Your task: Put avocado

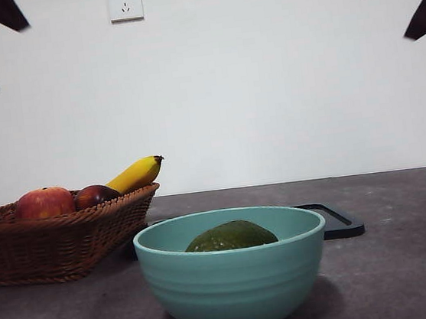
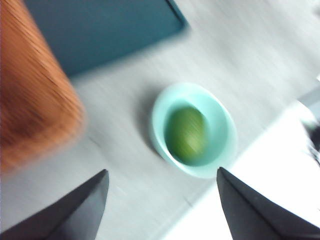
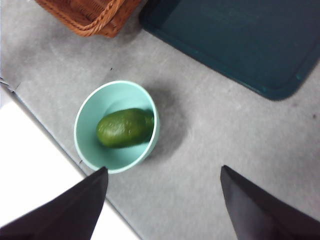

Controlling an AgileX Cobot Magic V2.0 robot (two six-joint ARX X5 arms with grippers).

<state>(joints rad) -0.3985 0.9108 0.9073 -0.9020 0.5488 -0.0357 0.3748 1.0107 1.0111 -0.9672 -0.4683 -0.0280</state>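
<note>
Green avocado (image 3: 125, 128) lies in the bowl (image 3: 87, 117); left gripper (image 2: 162, 200) and right gripper (image 3: 164, 197) are both spread and empty; the right one should reach in and grasp the avocado without clipping the bowl's rim

Bowl (image 1: 234, 280): set on the table (image 1: 409, 260), nearest the front camera, about the middle.
Avocado (image 1: 231, 237): laid inside the bowl, on its side.
Basket (image 1: 61, 242): placed on the table to the left of the bowl and slightly behind it.
Apple (image 1: 45, 202): held in the basket, at its left.
Plum-like fruit (image 1: 94, 195): held in the basket, just right of the apple.
Banana (image 1: 135, 174): laid in the basket, its tip raised over the right rim.
Tray (image 1: 335, 219): laid flat on the table behind the bowl, reaching out to the right.
Wall socket (image 1: 125, 2): mounted on the wall behind, above the basket's right end.
Left hand (image 2: 162, 200): held well above the bowl, apart from it.
Right hand (image 3: 164, 197): held well above the table beside the bowl.
</note>
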